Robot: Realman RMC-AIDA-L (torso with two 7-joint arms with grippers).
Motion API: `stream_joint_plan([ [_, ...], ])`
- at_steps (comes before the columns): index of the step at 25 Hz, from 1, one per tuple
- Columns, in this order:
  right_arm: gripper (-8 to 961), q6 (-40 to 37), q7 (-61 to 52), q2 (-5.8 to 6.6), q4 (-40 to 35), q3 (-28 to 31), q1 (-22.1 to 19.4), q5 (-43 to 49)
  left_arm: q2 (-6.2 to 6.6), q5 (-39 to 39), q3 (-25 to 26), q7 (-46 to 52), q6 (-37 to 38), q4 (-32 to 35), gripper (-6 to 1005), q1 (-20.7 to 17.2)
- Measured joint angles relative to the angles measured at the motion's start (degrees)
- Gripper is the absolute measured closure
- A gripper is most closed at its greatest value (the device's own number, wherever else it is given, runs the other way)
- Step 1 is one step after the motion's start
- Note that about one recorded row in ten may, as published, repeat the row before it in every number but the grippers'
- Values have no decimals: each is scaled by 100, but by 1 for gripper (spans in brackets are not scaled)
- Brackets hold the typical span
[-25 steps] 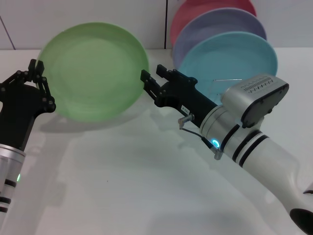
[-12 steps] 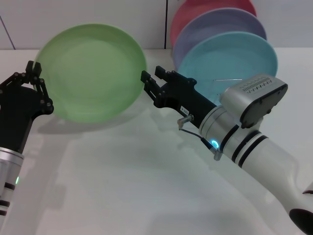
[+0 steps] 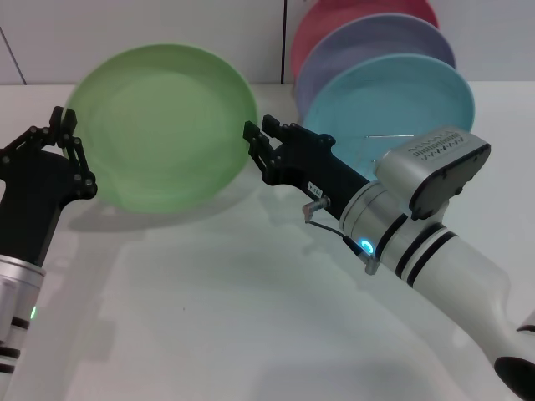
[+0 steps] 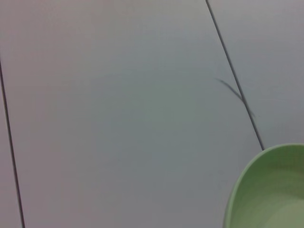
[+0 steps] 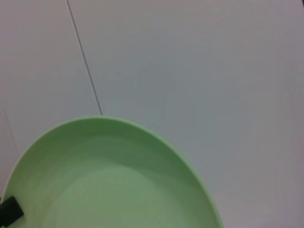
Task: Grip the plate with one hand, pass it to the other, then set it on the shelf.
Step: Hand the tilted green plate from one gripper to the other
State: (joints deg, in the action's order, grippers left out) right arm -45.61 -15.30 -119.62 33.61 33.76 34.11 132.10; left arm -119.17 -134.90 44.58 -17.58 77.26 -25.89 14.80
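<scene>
- The left gripper (image 3: 65,142) is at the left edge of the head view. It pinches the outer rim of the plate (image 3: 163,125) and holds it clear of the table (image 3: 209,317), tipped up so the hollow faces the robot.
- From that claw the plate spreads away toward the other arm. The left wrist view shows only a curve of green rim (image 4: 237,185) against the wall.
- The right gripper (image 3: 256,144) is at the plate's opposite rim, straight across from the left claw. Its jaws are parted and just meet or straddle the edge; I cannot tell whether they touch it.
- Handling, as a judgement: the plate looks stiff and light, one hard piece, so a pinch on the rim should carry it. The matte face may give some friction, but a thin edge held by one claw can pivot or slip.
- The raised rim is the place to take hold, the fingers one on each face and set deep enough to stop tilting. The right claw should close there before the left lets go. Dropped, the plate might chip or crack.
- Beyond the right claw a blue plate (image 3: 393,100) stands upright, with a purple plate (image 3: 368,42) behind it.
- The wire shelf (image 3: 389,136) is mostly hidden behind the right arm; only a thin wire shows.
</scene>
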Motion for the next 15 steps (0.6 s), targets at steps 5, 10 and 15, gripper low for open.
stream_joint_plan([
  [5, 680, 0, -1, 0, 3, 4, -1, 0, 0, -1, -28, 0, 0, -4, 961, -4],
  [10, 697, 64, -3, 0, 5, 12, 5, 0, 0, -1, -36, 0, 2, -4, 961, -11],
  [15, 716, 80, -5, 0, 6, 16, 31, 0, 0, -1, -40, 0, 8, -4, 961, -21],
])
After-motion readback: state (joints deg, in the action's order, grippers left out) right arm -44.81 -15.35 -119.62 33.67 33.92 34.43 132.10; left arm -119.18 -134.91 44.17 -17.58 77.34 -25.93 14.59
